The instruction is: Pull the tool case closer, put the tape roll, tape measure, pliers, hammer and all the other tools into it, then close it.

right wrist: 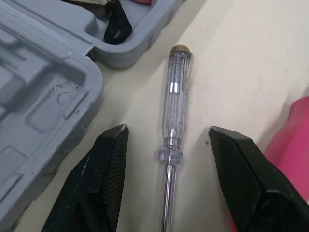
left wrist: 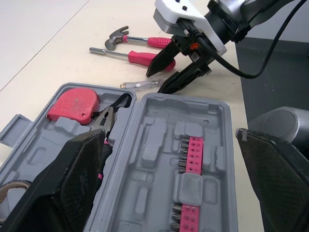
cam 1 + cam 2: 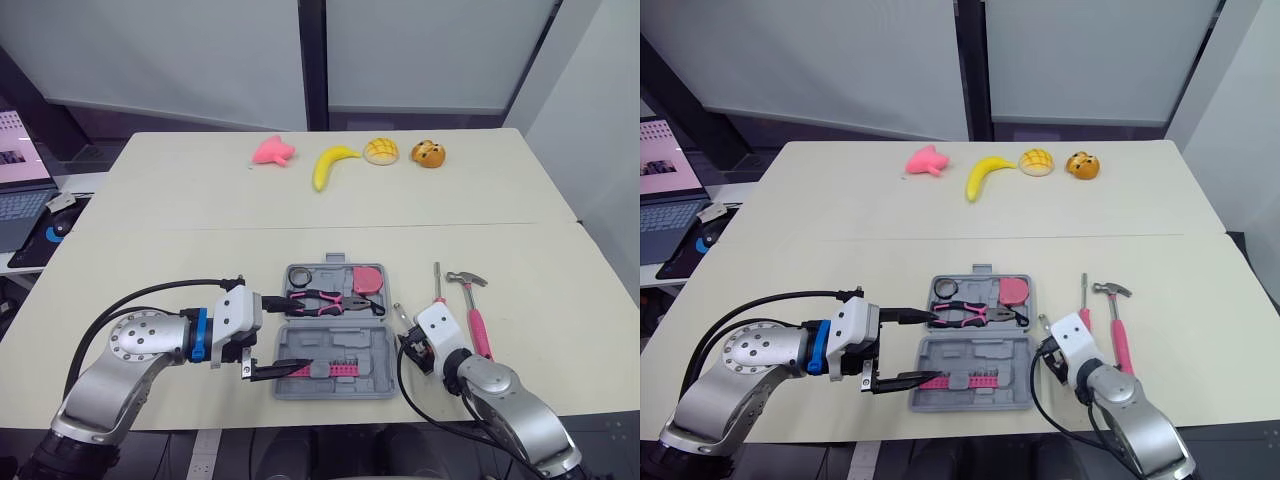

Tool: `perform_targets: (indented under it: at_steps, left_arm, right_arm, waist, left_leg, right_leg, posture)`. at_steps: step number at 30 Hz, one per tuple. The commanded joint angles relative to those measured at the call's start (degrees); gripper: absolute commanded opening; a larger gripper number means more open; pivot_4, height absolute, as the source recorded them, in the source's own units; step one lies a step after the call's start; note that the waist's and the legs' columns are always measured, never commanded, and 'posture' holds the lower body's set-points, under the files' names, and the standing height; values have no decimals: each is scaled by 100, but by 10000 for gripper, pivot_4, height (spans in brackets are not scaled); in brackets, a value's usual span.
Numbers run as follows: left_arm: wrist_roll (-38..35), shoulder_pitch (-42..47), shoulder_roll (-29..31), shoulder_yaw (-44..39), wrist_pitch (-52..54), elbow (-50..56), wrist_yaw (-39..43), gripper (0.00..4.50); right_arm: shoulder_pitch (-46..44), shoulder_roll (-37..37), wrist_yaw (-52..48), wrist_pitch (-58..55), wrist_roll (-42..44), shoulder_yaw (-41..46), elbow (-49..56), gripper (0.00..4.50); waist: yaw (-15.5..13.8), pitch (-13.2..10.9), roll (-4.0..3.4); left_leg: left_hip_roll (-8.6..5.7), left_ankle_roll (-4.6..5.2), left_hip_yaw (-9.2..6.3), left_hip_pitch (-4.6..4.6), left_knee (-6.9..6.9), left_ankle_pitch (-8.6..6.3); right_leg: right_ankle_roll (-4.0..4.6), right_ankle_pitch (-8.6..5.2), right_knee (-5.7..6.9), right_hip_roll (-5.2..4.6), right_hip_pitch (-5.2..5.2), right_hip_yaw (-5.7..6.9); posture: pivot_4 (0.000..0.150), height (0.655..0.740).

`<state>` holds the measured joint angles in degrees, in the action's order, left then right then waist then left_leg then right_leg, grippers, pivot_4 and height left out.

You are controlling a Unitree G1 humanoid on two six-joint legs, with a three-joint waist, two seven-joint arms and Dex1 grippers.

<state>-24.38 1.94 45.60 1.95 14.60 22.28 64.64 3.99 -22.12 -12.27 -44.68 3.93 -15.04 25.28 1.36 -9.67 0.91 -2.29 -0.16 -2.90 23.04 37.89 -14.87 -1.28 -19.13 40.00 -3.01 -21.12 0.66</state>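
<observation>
Tool case lies open at lower centre of the head view, long axis left to right; pliers lie lengthwise in its far half; left gripper is spread wide over its left end; right gripper is spread astride the clear screwdriver, fingers not touching it; the screwdriver lies just beside the case's right edge, cap pointing away from the gripper.

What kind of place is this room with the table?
Probably a robot test lab or office: a plain pale table, an open laptop off to one side, and toy food like a banana laid out.
</observation>
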Motion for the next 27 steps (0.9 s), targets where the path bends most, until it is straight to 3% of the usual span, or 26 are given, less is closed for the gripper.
perform_targets:
  at_steps: [1,13,21,27]
  left_arm:
    - [-86,61,83,-122,30,99,40,45000]
    - [-211,40,159,-312,186,34,63,45000]
    - [-400,57,230,-597,312,-128,141,45000]
    - [-467,-199,506,-1057,240,-216,319,45000]
  right_arm:
    - [146,95,97,-125,-42,187,154,24761]
    - [177,299,117,-84,-113,296,133,3302]
    - [39,171,-13,-146,-55,460,623,2816]
    - [-692,-994,-1019,-840,235,561,1591,2816]
  waist:
    - [-1,0,0]
    - [1,3,4]
    - [0,2,3]
    - [14,2,2]
  left_leg:
    - [0,0,0,-1,0,0]
    - [0,0,0,-5,0,0]
    - [0,0,0,-5,0,0]
    - [0,0,0,-5,-1,0]
  right_leg:
    - [0,0,0,0,1,0]
    - [0,0,0,0,4,0]
    - [0,0,0,0,2,-1]
    - [0,0,0,0,2,0]
  posture:
    - [1500,7193]
    - [1500,7193]
    - [1500,7193]
    - [1500,7193]
